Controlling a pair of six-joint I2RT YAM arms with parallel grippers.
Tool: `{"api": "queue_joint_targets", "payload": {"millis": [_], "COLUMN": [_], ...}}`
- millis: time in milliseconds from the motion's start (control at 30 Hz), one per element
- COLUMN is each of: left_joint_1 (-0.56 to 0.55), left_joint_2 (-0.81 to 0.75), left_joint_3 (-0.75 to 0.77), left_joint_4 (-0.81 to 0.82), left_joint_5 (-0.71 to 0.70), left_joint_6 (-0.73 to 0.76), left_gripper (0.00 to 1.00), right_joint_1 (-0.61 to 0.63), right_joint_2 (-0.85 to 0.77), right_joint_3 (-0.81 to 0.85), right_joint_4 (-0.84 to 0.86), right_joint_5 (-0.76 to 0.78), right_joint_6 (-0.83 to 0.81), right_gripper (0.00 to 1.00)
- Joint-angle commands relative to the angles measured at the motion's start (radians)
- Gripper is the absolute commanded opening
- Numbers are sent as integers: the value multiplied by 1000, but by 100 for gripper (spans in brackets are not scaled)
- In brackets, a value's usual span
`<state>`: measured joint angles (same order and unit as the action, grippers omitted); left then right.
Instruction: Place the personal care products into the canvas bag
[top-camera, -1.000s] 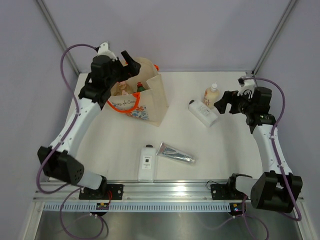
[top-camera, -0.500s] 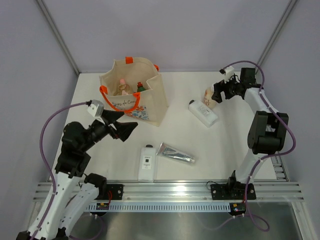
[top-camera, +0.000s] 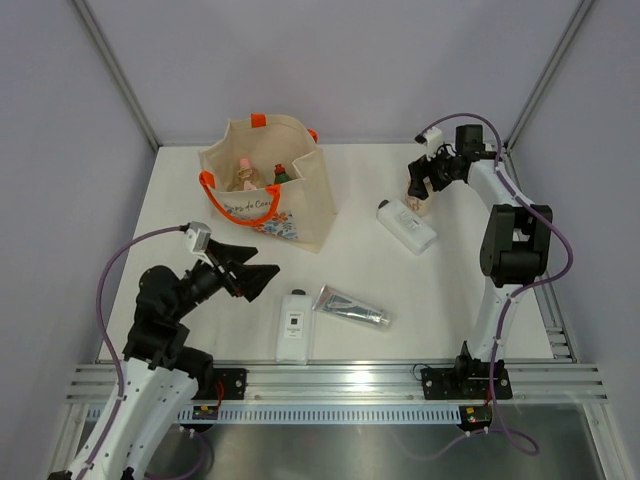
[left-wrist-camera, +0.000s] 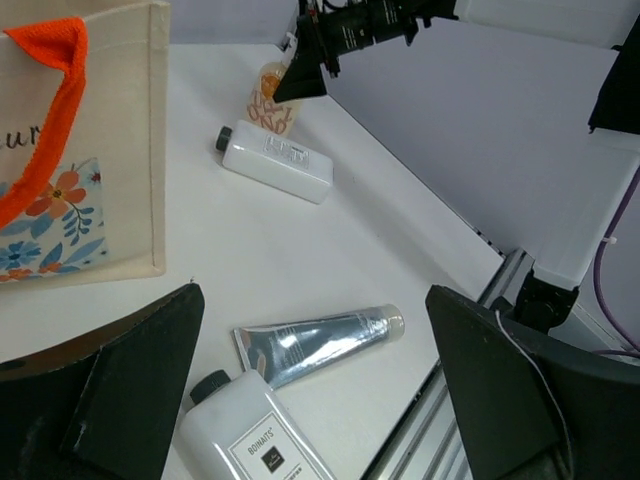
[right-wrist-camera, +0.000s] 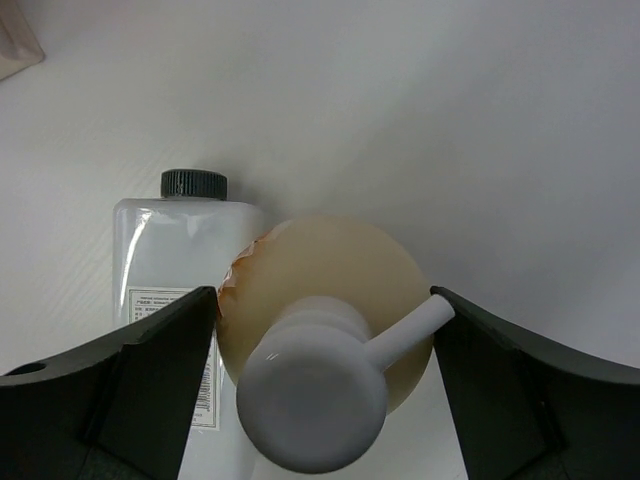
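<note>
The canvas bag (top-camera: 303, 205) stands at the back left, with a pink-capped bottle (top-camera: 243, 172) and a green red-capped bottle (top-camera: 281, 175) inside. A beige pump bottle (right-wrist-camera: 320, 265) stands upright at the back right. My right gripper (right-wrist-camera: 323, 300) is open, with a finger close to each side of that bottle. A white bottle (right-wrist-camera: 170, 250) lies beside it. Another white bottle (top-camera: 293, 325) and a silver tube (top-camera: 352, 307) lie near the front. My left gripper (top-camera: 262, 268) hovers open and empty to their left, and in its own view the tube (left-wrist-camera: 315, 340) lies between its fingers.
A metal rail (top-camera: 340, 378) runs along the table's near edge. Grey walls close in the back and both sides. The bag's orange handle (left-wrist-camera: 55, 110) shows at the left of the left wrist view.
The left arm came away from the bag toward the front, to the left of the white bottle and tube. The right gripper swung back over the beige bottle, and its jaws narrowed a little.
</note>
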<state>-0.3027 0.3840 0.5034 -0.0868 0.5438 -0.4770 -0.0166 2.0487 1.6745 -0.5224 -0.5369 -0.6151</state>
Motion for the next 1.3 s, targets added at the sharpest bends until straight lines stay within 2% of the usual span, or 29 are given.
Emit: {"api": "queue_joint_targets", "payload": {"millis": [0,167,233,267,333,367,400,467,500,767,800,867,900,933,1000,1133,1167,1267], "left_joint_1": [-1,-45,-90,-145,-231,-252,-268,-289,-291,-292,-292,-296,-300,-312,-334,-397,-403,-432], "left_joint_2": [81,208,230,242,288,306,346,375,386,395,398,408,412,415,431,498,516,599], "left_joint_3": [14,52,57,58,70,79,99,113,116,101,100,96,93,93,93,145,165,237], "left_joint_4": [100,116,140,151,171,167,164,162,165,216,217,222,232,237,265,260,251,243], "left_joint_5": [76,91,36,16,-36,-45,-50,-47,-47,-47,-50,-62,-80,-93,-117,-145,-153,-163], "left_joint_6": [-77,-110,-100,-94,-68,-55,-39,-37,-38,-46,-48,-48,-48,-46,-29,53,96,201], "left_gripper": [99,99,99,99,99,99,99,99,99,99,99,99,99,99,98,99,99,99], "right_joint_1": [10,10,10,10,12,10,12,10,12,12,10,10,10,10,10,-5,-12,-55], "right_joint_2": [28,51,54,54,57,62,65,64,64,77,73,65,56,51,13,-102,-152,-261], "right_joint_3": [54,74,74,80,83,88,87,80,77,91,90,82,80,79,64,-19,-25,-56], "right_joint_4": [-79,-143,-160,-168,-180,-180,-180,-183,-182,-189,-188,-176,-176,-172,-160,-82,-79,-68], "right_joint_5": [34,77,78,72,60,61,69,71,74,98,77,51,29,19,-6,-47,-76,-158], "right_joint_6": [9,0,-11,-11,6,17,29,40,44,60,57,57,61,66,81,112,120,146], "right_gripper": [90,80,71,60,56,58,77,84,99,98,94,76,65,40,24,14,9,4]}}
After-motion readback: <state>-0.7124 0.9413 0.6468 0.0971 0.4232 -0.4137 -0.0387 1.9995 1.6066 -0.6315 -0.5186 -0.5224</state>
